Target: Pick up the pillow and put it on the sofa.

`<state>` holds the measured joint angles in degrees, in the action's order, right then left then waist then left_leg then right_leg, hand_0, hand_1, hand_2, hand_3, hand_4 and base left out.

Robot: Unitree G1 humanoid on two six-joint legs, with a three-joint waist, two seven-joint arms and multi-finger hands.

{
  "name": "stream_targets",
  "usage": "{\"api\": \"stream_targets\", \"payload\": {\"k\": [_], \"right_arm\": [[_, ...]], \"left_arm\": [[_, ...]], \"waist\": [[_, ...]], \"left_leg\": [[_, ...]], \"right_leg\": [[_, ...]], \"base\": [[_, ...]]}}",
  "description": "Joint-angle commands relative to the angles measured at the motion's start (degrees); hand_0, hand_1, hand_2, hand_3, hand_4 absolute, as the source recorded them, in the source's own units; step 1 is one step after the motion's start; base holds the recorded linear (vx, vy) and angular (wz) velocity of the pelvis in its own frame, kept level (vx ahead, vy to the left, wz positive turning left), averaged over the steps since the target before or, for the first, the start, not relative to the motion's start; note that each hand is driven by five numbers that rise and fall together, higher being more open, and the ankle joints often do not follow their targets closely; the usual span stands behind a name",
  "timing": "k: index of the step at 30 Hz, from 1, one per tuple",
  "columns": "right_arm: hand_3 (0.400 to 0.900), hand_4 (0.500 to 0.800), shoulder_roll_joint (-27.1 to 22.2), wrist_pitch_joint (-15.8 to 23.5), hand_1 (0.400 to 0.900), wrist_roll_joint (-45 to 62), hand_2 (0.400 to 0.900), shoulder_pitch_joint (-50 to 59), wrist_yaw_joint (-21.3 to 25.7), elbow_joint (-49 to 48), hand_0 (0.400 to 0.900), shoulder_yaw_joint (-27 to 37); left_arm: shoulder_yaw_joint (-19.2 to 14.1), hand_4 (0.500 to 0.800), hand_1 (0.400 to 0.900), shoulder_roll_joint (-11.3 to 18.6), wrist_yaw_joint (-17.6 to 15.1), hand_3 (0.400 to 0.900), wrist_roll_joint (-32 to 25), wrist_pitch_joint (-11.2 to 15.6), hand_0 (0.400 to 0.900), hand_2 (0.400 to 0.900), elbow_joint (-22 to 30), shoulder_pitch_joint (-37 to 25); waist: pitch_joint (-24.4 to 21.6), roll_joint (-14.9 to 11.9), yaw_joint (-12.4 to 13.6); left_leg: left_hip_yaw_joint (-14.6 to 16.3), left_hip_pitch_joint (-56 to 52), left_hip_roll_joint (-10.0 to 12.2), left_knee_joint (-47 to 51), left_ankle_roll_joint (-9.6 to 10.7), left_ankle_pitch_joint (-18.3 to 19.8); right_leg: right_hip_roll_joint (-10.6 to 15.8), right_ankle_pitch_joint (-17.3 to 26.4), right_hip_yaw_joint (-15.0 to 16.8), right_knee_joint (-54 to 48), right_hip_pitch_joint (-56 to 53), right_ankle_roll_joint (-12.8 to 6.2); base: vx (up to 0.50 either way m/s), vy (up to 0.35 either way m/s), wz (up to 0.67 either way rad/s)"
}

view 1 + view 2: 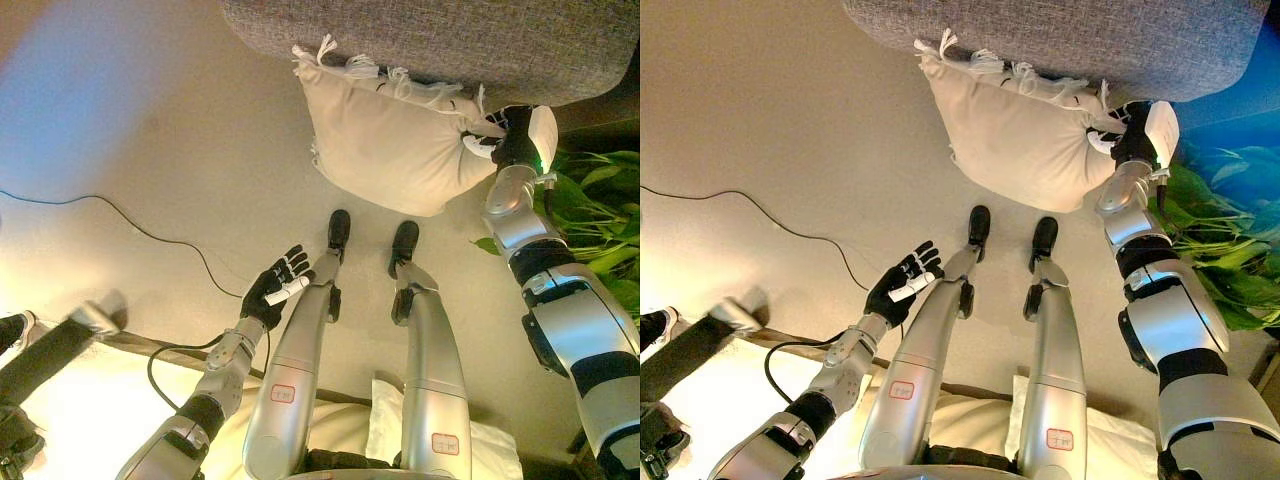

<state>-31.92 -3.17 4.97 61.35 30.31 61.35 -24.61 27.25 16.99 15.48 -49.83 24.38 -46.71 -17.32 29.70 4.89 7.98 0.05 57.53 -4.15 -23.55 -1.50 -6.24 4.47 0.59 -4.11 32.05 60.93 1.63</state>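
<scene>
A cream pillow (395, 140) with tassels at its corners hangs above the floor, its top edge against the front of the grey sofa (450, 35). My right hand (505, 140) grips the pillow's right corner, fingers curled into the cloth. My left hand (277, 285) is lower left, away from the pillow, palm up with fingers spread and holding nothing. In the right eye view the pillow (1015, 135) sits just under the sofa (1060, 35), with the right hand (1125, 135) at its right edge.
A green leafy plant (600, 200) stands at the right beside my right arm. A thin cable (120, 215) runs over the beige floor at the left. A dark object with a pale end (60, 340) lies at the lower left.
</scene>
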Motion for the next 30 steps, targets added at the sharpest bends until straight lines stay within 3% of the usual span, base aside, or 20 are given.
{"api": "stream_targets", "payload": {"k": [1,8,15,21,24,30], "right_arm": [[0.400,0.500,-7.7,4.8,0.400,0.3,0.400,2.6,1.3,-3.9,0.400,-2.8],[0.400,0.500,-6.2,8.4,0.400,1.0,0.400,-5.5,0.4,-11.8,0.400,-0.2],[0.400,0.500,-3.3,11.0,0.400,-2.0,0.400,-17.5,-0.9,-22.7,0.400,3.3],[0.400,0.500,-0.5,10.4,0.400,-4.6,0.400,-28.9,-1.8,-34.2,0.400,6.4],[0.400,0.500,0.1,12.0,0.400,-6.9,0.400,-35.4,-3.0,-39.4,0.400,8.6],[0.400,0.500,-2.3,11.6,0.400,-8.8,0.400,-44.3,-10.0,-49.3,0.400,13.6]], "left_arm": [[1.1,0.800,0.900,-0.5,0.2,0.900,-0.1,0.4,0.900,0.900,1.6,8.1],[-1.4,0.800,0.900,0.0,-1.0,0.900,0.9,0.2,0.900,0.900,1.7,8.7],[-4.9,0.800,0.900,-0.1,-2.0,0.900,4.7,-2.2,0.900,0.900,-1.0,7.0],[-7.5,0.800,0.900,0.0,-2.7,0.900,7.9,-5.8,0.900,0.900,-3.8,7.2],[-9.3,0.800,0.900,-0.7,-3.1,0.900,10.9,-6.7,0.900,0.900,-5.1,9.0],[-13.2,0.800,0.900,-2.2,-4.9,0.900,15.6,-10.6,0.900,0.900,-7.1,12.7]], "waist": [[0.1,4.9,-1.3],[0.1,2.6,-2.8],[0.1,-1.7,-4.2],[-6.0,-5.0,-5.3],[-9.3,-6.2,-5.9],[-16.9,-7.9,-6.8]], "left_leg": [[-1.6,-4.2,-1.3,1.2,-0.4,3.8],[-0.5,-11.9,-0.8,3.2,-0.5,4.7],[0.2,-25.6,-0.5,7.4,0.3,5.7],[-0.1,-35.9,0.4,12.6,0.8,6.5],[-0.3,-41.3,0.8,15.3,1.0,6.7],[0.2,-50.9,1.4,19.9,1.3,7.2]], "right_leg": [[-3.1,-2.6,-2.1,-1.8,-6.0,-0.89],[-4.2,-2.3,-1.7,-4.3,-12.7,-1.32],[-3.9,-2.5,-2.7,-9.4,-27.0,-2.16],[-2.6,-2.4,-2.5,-15.7,-37.6,-3.12],[-2.2,-2.0,-2.5,-19.6,-43.8,-3.40],[-1.9,-1.1,-2.0,-26.6,-54.5,-4.03]], "base": [[-0.06,-0.005,-0.07],[-0.07,0.004,-0.10],[-0.06,-0.043,-0.07],[0.07,-0.038,-0.03],[0.10,-0.029,-0.04],[0.14,0.013,-0.10]]}}
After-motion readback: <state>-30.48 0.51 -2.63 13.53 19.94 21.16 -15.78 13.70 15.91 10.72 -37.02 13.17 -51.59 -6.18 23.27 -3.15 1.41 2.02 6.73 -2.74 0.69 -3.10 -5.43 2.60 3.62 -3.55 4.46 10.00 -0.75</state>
